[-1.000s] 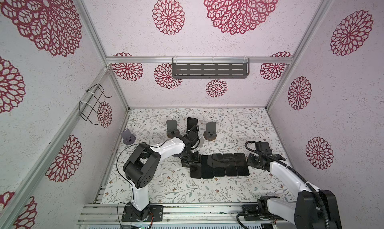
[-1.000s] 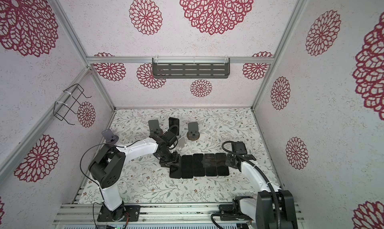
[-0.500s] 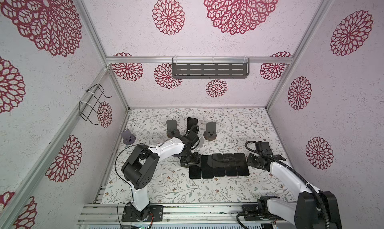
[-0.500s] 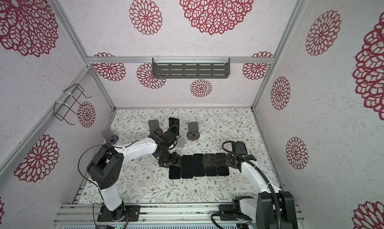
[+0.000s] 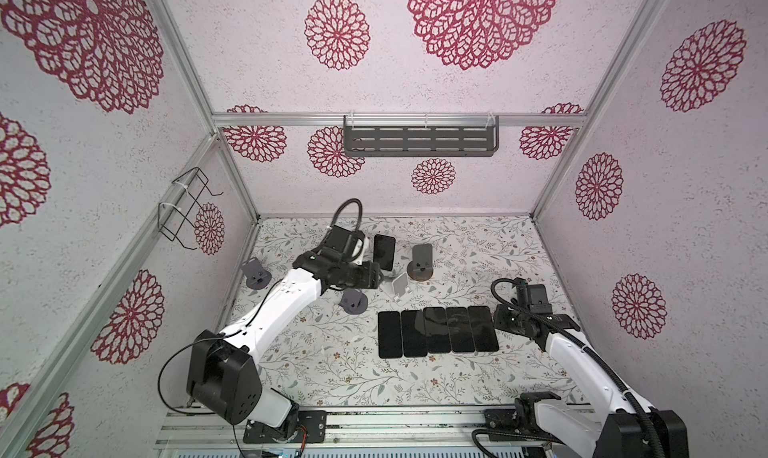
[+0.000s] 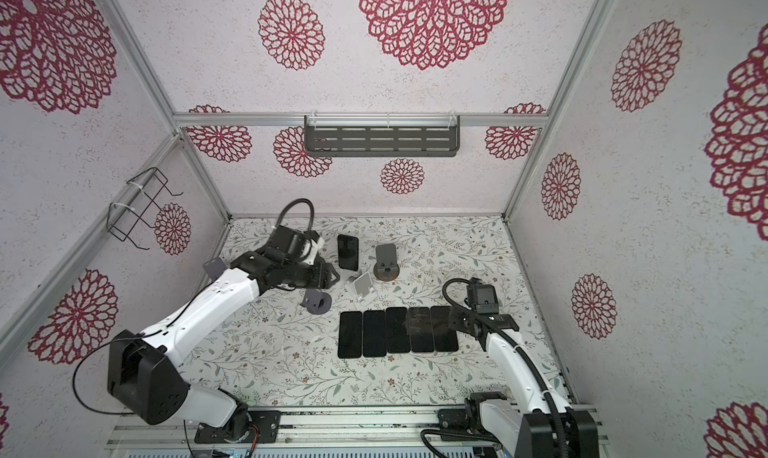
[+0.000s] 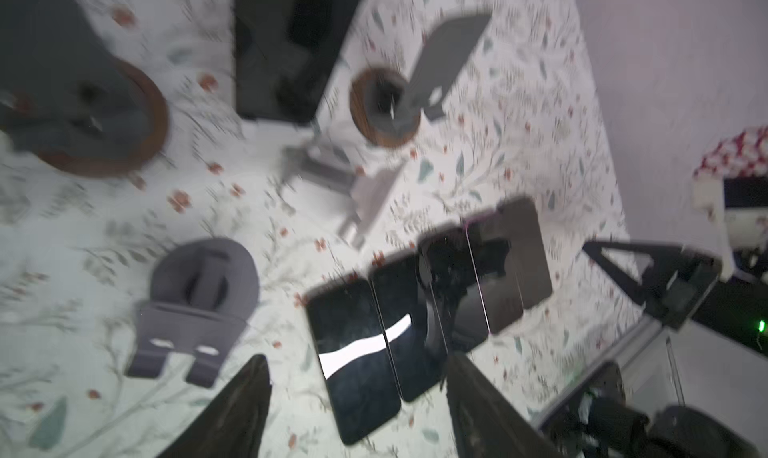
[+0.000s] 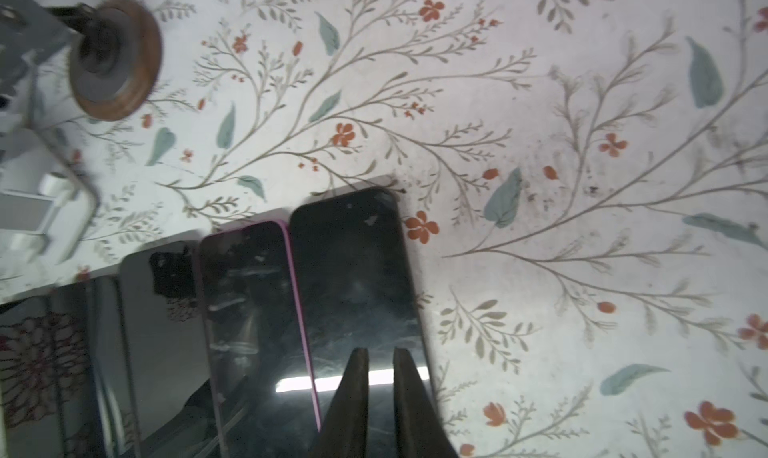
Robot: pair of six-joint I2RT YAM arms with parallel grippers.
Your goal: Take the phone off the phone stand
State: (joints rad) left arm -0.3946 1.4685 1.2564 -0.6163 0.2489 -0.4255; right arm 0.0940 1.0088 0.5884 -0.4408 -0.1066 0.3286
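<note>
A black phone [image 5: 383,250] stands upright at the back of the table, leaning on a white phone stand [image 7: 309,165] whose foot is largely hidden in both top views. My left gripper [image 5: 375,275] hovers just in front and to the left of it, open and empty, with its fingers [image 7: 249,397] spread wide. My right gripper [image 5: 498,321] hangs over the right end of a row of several flat phones [image 5: 436,331]. Its fingertips [image 8: 358,373] stand a narrow gap apart, with nothing between them.
An empty white stand [image 5: 400,286] sits right of the left gripper. A grey stand on a brown base [image 5: 421,264] is behind it. Two purple stands [image 5: 353,302] [image 5: 256,274] are on the left. A second brown-based stand [image 7: 83,115] shows only in the left wrist view.
My left gripper has left a phone at the left end of the row and pulled back and up toward the stands. The right gripper's jaws have parted slightly.
</note>
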